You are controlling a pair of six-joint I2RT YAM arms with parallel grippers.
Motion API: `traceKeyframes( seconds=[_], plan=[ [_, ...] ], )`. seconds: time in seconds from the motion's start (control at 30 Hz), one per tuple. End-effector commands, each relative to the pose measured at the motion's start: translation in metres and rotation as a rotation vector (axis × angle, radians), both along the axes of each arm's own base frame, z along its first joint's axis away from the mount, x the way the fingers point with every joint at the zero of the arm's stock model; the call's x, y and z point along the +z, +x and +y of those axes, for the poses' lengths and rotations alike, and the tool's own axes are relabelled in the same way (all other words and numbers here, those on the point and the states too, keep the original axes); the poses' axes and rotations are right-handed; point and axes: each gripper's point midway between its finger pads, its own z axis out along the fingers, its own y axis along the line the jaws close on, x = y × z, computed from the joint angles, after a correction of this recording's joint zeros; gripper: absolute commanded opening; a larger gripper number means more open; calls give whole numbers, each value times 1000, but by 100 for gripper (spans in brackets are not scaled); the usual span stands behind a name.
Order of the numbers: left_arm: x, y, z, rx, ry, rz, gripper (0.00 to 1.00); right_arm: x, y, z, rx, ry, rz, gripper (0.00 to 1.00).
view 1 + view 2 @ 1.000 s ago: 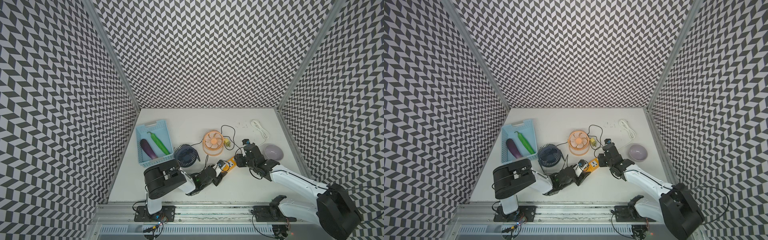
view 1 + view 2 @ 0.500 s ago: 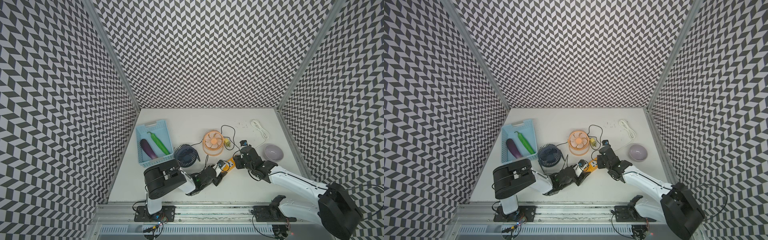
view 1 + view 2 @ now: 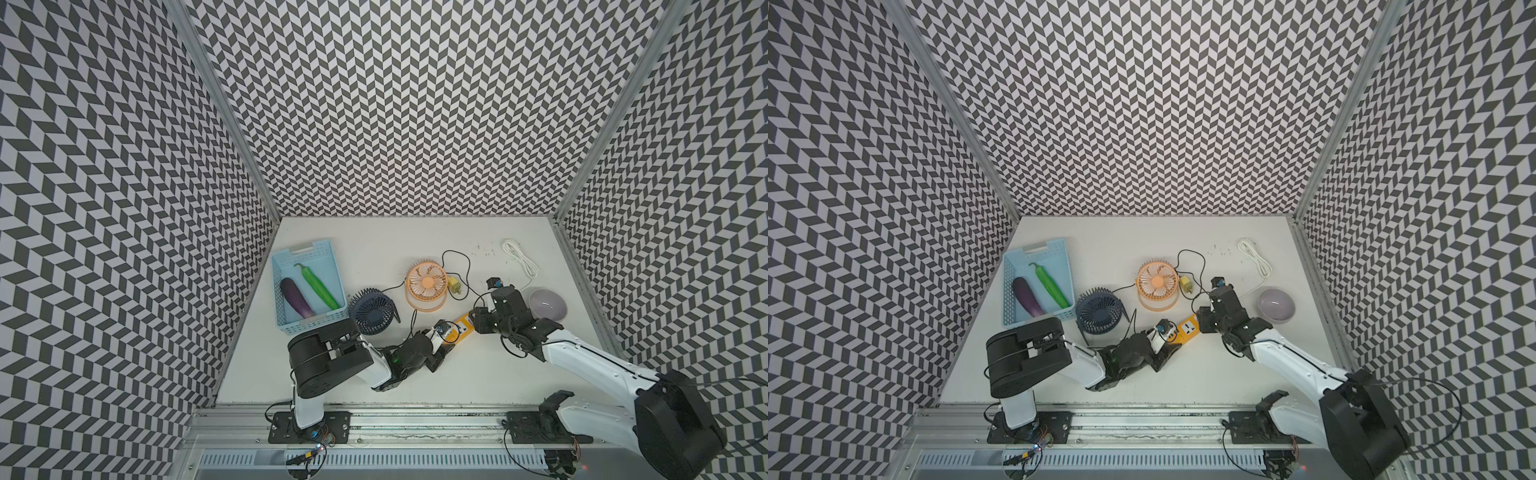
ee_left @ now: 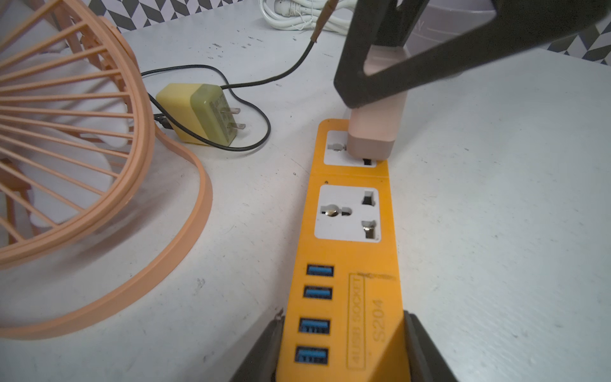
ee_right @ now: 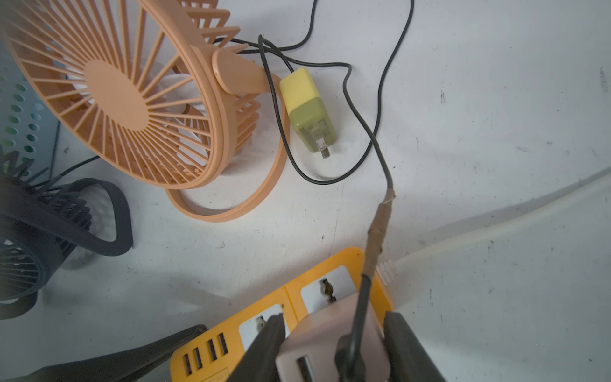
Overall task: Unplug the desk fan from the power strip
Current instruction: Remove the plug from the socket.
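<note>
On the table (image 3: 415, 386), near its middle, lies one power strip (image 3: 461, 330), at 5 o'clock from the orange fan (image 3: 427, 282). There are two fans: the orange one and a blue fan (image 3: 372, 314) at its 8 o'clock. There are two plugs, one basket (image 3: 305, 248), one bowl (image 3: 547, 303) and one coil of white cord (image 3: 519, 259).

The strip is orange-yellow and long. It has two white sockets and four blue USB holes in a row. A pink plug (image 4: 373, 139) with a black wire sits on the end socket. A yellow plug (image 4: 195, 112) lies loose by the orange fan.

The left gripper (image 4: 342, 319) is clamped on the USB end of the strip. The right gripper (image 5: 335, 317) is clamped on the pink plug.

The basket, at 9 o'clock from the fans, holds one eggplant (image 3: 296, 298) and one green pepper (image 3: 318, 285). The bowl sits at 3 o'clock from the strip.
</note>
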Motion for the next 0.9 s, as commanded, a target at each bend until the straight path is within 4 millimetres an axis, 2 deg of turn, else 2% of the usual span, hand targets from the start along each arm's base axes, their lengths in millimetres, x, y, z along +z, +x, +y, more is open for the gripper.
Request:
traceKeyframes(
  seconds=[0.0,0.1,0.23,0.3,0.47,0.67,0.87],
  plan=[
    [-42,-18,12,-48,141,81,31,32,8,28,78,130,-84,25],
    [-42,-18,12,-48,141,81,31,38,4,36,90,91,-112,25],
    [-42,-18,10,-52,139,83,31,36,-10,60,165,43,-110,25],
    [-43,-18,10,-53,141,84,31,35,-10,63,169,48,-105,25],
    [-42,-18,11,-51,140,82,31,41,-3,56,128,83,-115,24],
    [-41,-18,12,-50,138,79,31,35,8,31,75,139,-75,24],
    [-40,-18,12,-50,136,78,31,37,8,32,90,143,-76,24]
  ],
)
